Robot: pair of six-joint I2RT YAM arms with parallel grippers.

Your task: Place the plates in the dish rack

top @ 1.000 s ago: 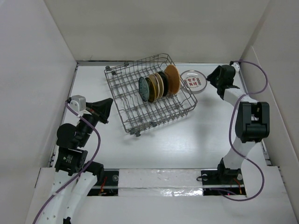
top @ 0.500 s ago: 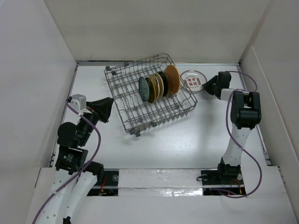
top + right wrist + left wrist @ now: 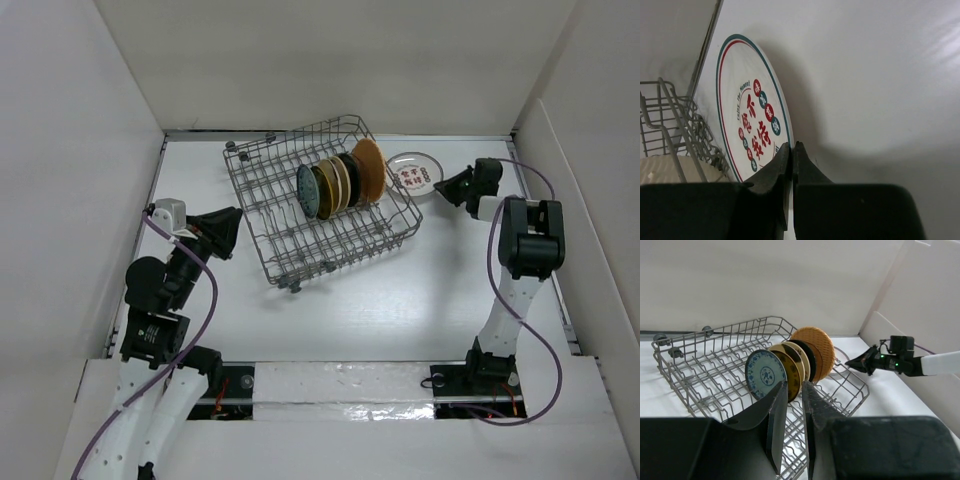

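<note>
Right hand [image 3: 441,189] closer, plate [image 3: 412,172] beside rack [image 3: 268,195]

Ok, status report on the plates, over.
Left pincer barely open, empty, short of rack. Right pincer shut at rim of white plate, grip unclear. Five plates upright in rack; white one lying on table beside it. Nothing in the way.

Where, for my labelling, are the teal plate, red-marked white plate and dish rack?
teal plate [image 3: 766,376], left wrist view, face centre.
red-marked white plate [image 3: 752,127], right wrist view, printed middle.
dish rack [image 3: 268,192], top view, wire floor.
</note>
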